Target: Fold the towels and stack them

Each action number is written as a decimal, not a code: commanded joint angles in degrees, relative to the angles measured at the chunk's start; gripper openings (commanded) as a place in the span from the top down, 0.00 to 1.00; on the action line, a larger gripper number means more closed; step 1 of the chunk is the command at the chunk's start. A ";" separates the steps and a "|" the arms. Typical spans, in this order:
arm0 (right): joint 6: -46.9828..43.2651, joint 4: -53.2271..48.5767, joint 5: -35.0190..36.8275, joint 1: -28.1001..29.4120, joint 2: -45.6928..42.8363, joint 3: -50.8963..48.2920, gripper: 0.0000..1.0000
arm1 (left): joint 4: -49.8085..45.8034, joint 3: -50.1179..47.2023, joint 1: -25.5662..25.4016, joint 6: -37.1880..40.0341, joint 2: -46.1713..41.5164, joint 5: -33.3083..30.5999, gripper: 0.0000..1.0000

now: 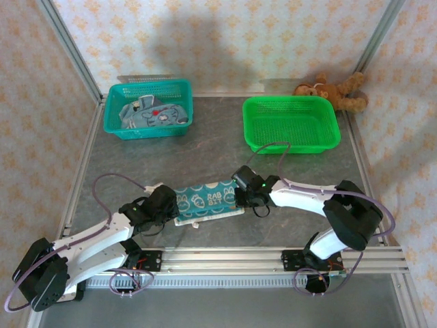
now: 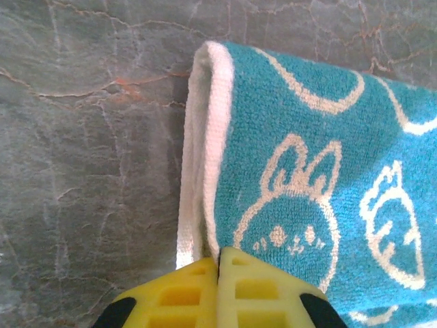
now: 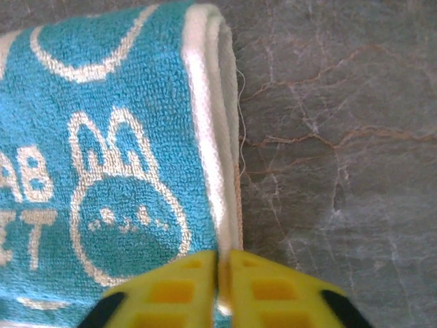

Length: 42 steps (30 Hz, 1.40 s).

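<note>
Slippage is the first worry at the near edge of the grey marble-patterned tabletop (image 1: 218,147). The left tool (image 2: 218,258) is clenched, its yellow fingertips meeting on the white hem at the left end of the folded teal terry towel (image 1: 205,198) printed with white bunnies. The right tool (image 3: 222,260) is clenched likewise on the hem at the opposite end. The towel lies flat between them, close in front of the arm bases, doubled so that more than one layer shows at each end.

Each pinch takes only a sliver of cloth at the very border. I judge that if either tool has caught the top layer alone, a lift would peel the fold open rather than carry it. If one end slips free, the cloth would hang from the other and lose its shape. Raising the ends unevenly would skew the next fold, and dragging could bunch the under layer.

Further back, the teal plastic mesh basket (image 1: 147,131) at the left holds more crumpled printed towels (image 1: 153,116), and the bright green plastic mesh basket (image 1: 292,123) stands at the right. A low carry could snag on either rim. The brown plush teddy bear (image 1: 334,92) lies beyond the green basket, well apart from the tools.
</note>
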 commanded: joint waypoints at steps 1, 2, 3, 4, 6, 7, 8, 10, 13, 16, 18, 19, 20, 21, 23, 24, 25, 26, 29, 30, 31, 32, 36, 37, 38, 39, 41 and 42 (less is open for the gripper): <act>0.38 -0.25 0.41 0.27 -0.93 1.25 0.97 | -0.88 0.28 -0.65 -0.81 -1.41 -0.43 1.00; 0.45 -0.61 0.60 0.27 -1.37 1.34 0.98 | -1.56 0.60 -0.65 -0.98 -1.92 -0.36 1.00; 0.50 -1.06 0.86 0.27 -1.90 1.47 0.98 | -2.56 1.11 -0.69 -1.18 -2.55 -0.30 1.00; 0.45 -1.60 1.13 0.24 -2.54 1.64 1.00 | -3.79 1.73 -0.70 -1.34 -3.14 -0.28 1.00; 0.34 -3.01 1.48 0.27 -3.86 2.09 1.00 | -6.59 3.05 -0.69 -1.74 -4.56 -0.39 1.00; 0.21 -3.61 1.54 0.27 -4.54 2.34 1.00 | -8.12 3.82 -0.65 -2.22 -5.21 -0.38 1.00; 0.14 -4.12 1.68 0.27 -5.19 2.46 1.00 | -9.43 4.46 -0.65 -2.51 -5.80 -0.33 1.00; -0.18 -5.51 1.68 0.26 -6.39 3.06 1.00 | -11.75 5.85 -0.66 -3.28 -7.02 0.31 1.00; -0.37 -7.18 1.35 0.27 -7.71 3.88 1.00 | -13.84 7.19 -0.65 -4.84 -8.80 1.50 1.00; -0.34 -8.32 0.98 0.26 -8.78 4.24 1.00 | -15.94 8.54 -0.73 -5.94 -10.21 2.03 1.00; -0.35 -8.82 0.75 0.27 -9.25 4.25 1.00 | -17.37 9.14 -0.73 -6.47 -10.95 2.22 1.00; -0.28 -9.09 0.60 0.27 -9.42 4.24 1.00 | -17.86 9.27 -0.72 -6.64 -11.20 2.41 1.00; -0.23 -9.27 0.40 0.27 -9.58 4.20 1.00 | -18.15 9.32 -0.73 -6.88 -11.45 2.73 1.00; -0.20 -9.47 0.18 0.27 -9.78 4.14 1.00 | -18.52 9.19 -0.73 -7.24 -11.66 3.10 1.00; 0.08 -9.74 -0.14 0.26 -10.08 3.85 1.00 | -18.75 9.15 -0.73 -7.85 -11.78 4.21 1.00; 0.18 -9.92 -0.27 0.27 -10.48 3.80 1.00 | -18.84 9.31 -0.76 -8.17 -11.86 4.88 1.00; 0.28 -10.17 -0.30 0.27 -10.78 3.81 1.00 | -19.11 9.59 -0.81 -8.61 -12.03 5.30 1.00; 0.31 -10.35 -0.34 0.27 -10.99 3.80 1.00 | -19.40 9.79 -0.91 -8.91 -12.36 5.51 1.00; 0.49 -10.57 -0.82 0.22 -11.62 3.66 1.00 | -21.38 10.46 -0.98 -9.36 -13.13 5.70 1.00; 0.73 -10.46 -1.13 0.29 -11.62 3.46 1.00 | -21.76 10.21 -1.00 -9.61 -13.18 5.78 1.00; 0.85 -10.31 -1.50 0.27 -11.49 3.16 1.00 | -21.81 9.84 -1.00 -9.97 -13.18 6.37 1.00; 0.98 -10.05 -1.85 0.27 -11.38 2.93 1.00 | -21.63 9.45 -1.04 -10.27 -13.18 6.84 1.00; 1.48 -8.94 -2.87 0.31 -10.68 1.21 1.00 | -20.06 6.93 -1.69 -12.64 -13.05 9.31 1.00; 1.68 -8.50 -3.26 0.35 -10.43 0.72 1.00 | -19.97 6.22 -1.82 -13.25 -12.87 9.55 1.00; 1.71 -8.22 -3.60 0.35 -10.19 0.28 1.00 | -19.47 5.55 -2.08 -13.56 -12.71 10.13 1.00; 1.86 -7.81 -4.03 0.35 -9.77 -0.25 1.00 | -18.63 4.59 -2.35 -13.93 -12.53 10.82 1.00; 2.12 -7.00 -4.85 0.35 -8.93 -1.31 1.00 | -17.30 2.98 -3.02 -15.16 -12.07 11.49 1.00; 2.26 -6.42 -5.37 0.35 -8.35 -1.89 1.00 | -16.55 2.03 -3.59 -15.80 -11.75 11.60 1.00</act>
